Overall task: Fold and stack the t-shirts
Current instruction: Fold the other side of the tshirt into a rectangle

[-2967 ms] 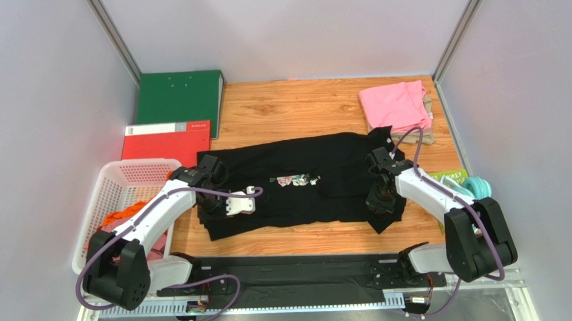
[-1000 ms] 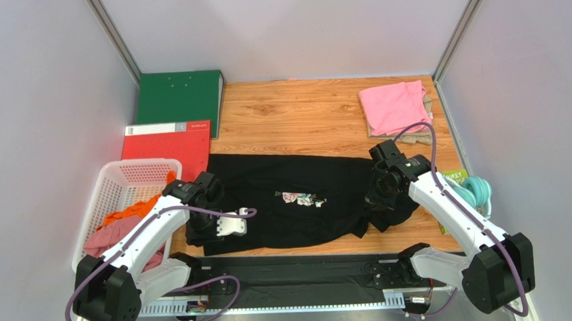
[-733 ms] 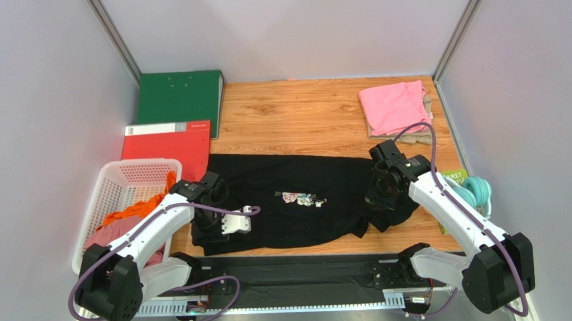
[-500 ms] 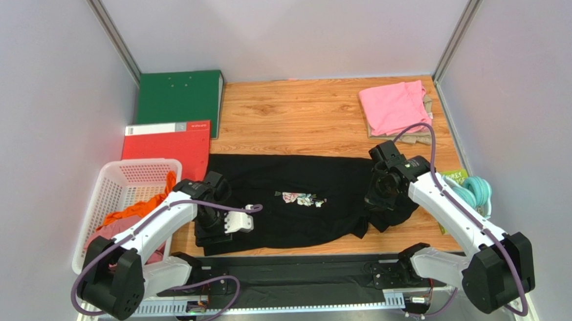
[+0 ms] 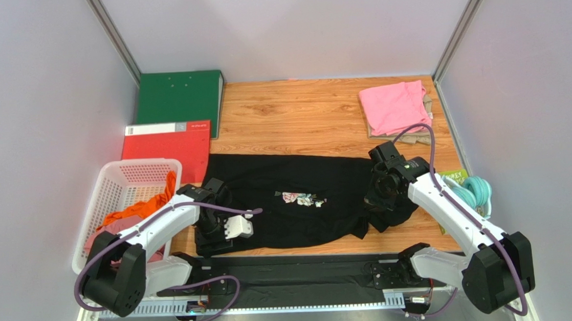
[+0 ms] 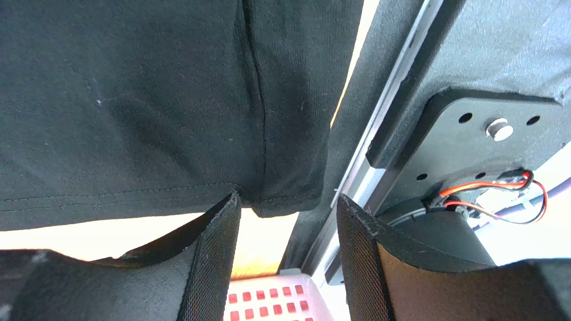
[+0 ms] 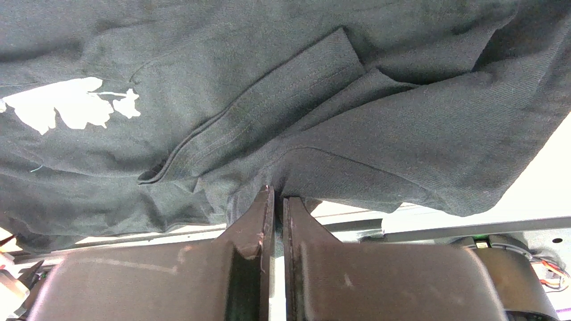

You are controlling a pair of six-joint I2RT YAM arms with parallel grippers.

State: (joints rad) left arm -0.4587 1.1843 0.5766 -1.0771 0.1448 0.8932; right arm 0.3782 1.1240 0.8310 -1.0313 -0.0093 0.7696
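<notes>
The large black t-shirt (image 5: 299, 218) lies spread across the middle of the table, its rose print (image 5: 298, 199) facing up. My left gripper (image 5: 213, 234) hovers open at its near-left corner. In the left wrist view that hem corner (image 6: 281, 200) lies just past the left gripper (image 6: 287, 208), with nothing between the fingers. My right gripper (image 5: 376, 203) is shut on a fold of the black t-shirt (image 7: 301, 87) at its right side, the cloth pinched at the tips of the right gripper (image 7: 275, 192). A folded pink t-shirt (image 5: 393, 107) rests on a beige one (image 5: 430, 123) at the back right.
A white basket (image 5: 131, 166) at the left holds an orange shirt (image 5: 141, 208) and a dusty-rose one (image 5: 105, 240). A green binder (image 5: 179, 96) and a red binder (image 5: 166, 141) lie at the back left. A teal coiled bundle (image 5: 478, 188) sits at the right edge.
My left gripper has opened and let go of the black t-shirt's near-left corner, which now lies on the table. The right arm has risen and shifted a little, still pinching the cloth.
</notes>
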